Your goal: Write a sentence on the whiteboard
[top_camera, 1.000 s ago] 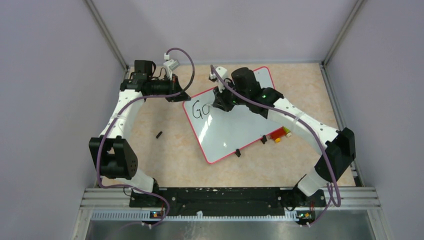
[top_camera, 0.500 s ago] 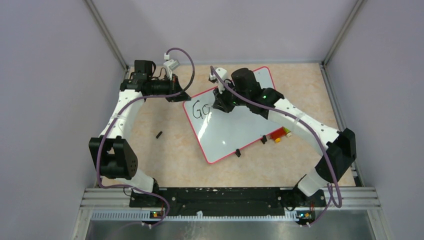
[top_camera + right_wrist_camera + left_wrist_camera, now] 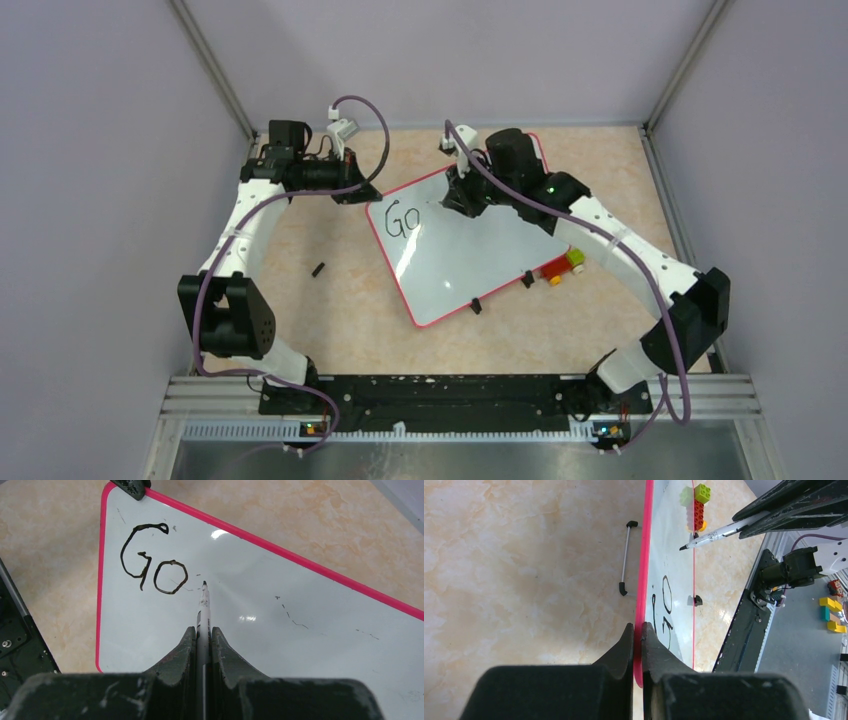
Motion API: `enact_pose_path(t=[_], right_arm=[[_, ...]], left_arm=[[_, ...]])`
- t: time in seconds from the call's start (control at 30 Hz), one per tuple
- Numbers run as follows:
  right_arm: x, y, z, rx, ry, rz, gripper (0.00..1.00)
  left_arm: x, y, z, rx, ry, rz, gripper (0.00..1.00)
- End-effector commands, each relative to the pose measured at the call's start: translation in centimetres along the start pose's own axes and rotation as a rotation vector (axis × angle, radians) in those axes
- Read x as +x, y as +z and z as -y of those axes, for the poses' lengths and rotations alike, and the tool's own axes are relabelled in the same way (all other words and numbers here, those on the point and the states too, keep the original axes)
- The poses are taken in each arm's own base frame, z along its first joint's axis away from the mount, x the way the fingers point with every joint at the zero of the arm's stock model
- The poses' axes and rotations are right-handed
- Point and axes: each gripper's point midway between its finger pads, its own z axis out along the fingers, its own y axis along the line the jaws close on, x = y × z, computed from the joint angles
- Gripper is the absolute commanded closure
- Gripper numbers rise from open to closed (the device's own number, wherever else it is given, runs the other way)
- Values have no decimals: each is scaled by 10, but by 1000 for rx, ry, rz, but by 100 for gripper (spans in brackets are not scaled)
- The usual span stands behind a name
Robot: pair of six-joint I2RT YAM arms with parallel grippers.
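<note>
1. White and glossy, the large rectangular whiteboard point(image 3: 455, 255) with its thin red frame stands tilted and askew on the mottled beige table point(image 3: 330, 310), between the two arms.
2. Black handwritten marker lettering point(image 3: 152, 565), reading only "Go", sits near the board's far-left corner.
3. We see the left gripper point(image 3: 637, 627) pinched almost closed on the red frame at that corner, one finger on each side of the edge.
4. We see the right gripper point(image 3: 202, 630) clamped tight on a slim white marker pen point(image 3: 203, 607). Its black tip points at the board just right of the "o", and we cannot tell whether it touches the surface.
5. From above we see a stack of red, yellow and green toy bricks point(image 3: 561, 267) just beside the board's near edge, close to one of its small black feet point(image 3: 527, 280). A small black piece point(image 3: 318, 269) lies alone on the table, well apart to the left.
6. Only the left wrist view shows us a thin grey rod with black ends point(image 3: 625, 555), lying on the table just beside the frame. Only the right wrist view shows faint stray marks across the board.
</note>
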Motion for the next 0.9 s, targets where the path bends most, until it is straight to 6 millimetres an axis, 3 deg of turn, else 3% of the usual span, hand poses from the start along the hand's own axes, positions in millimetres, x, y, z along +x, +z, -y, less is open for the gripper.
enact_pose_path(t=[0.0,0.23,0.6,0.87], right_arm=[[-3,-1,-1,-8,-9,17,100],[6,8,3,4,-10,-2,100],[-1,20,-2,-18,-9,14,100],[15,23,-11,-41,-19,-24,100]], left_arm=[[-5,3,14,30,24,-4,100],[-5,3,14,32,28,-3,100],[-5,4,13,33,26,-4,100],[-4,4,13,34,25,-5,100]])
